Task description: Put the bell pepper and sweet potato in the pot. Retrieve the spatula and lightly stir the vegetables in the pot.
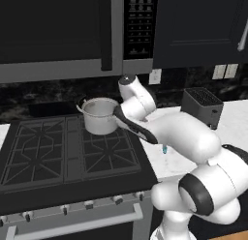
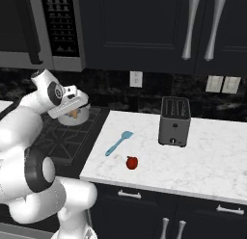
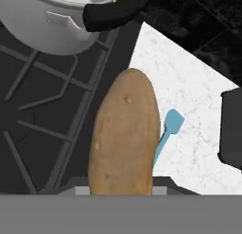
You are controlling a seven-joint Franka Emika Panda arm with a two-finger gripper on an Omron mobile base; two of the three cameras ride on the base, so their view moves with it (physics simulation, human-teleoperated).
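The claw (image 2: 73, 112) is clamped on the sweet potato (image 3: 124, 138), a long, rounded tuber with matte brown skin dotted with pale eyes; in the hand view it stands up from between the fingers. In the right base view a bit of orange-brown shows under the white hand, right at the rim of the pot (image 1: 100, 116).

The pot is a small, shiny steel cylinder with a pale inside, one small side handle and a longer black handle (image 3: 113, 13) sticking out towards the right. It sits on the dark stove (image 1: 68, 152), on the far right burner, among angular black cast-iron grates.

To the right of the stove lies the white, grey-veined marble table (image 2: 207, 156). On it the spatula (image 2: 118, 142) lies flat, slim and teal with a broader, rounded blade at its far end. Just near and right of it sits the bell pepper (image 2: 131, 162), small, red and glossy. Farther right stands a boxy steel toaster (image 2: 174, 121) with two dark slots on top.
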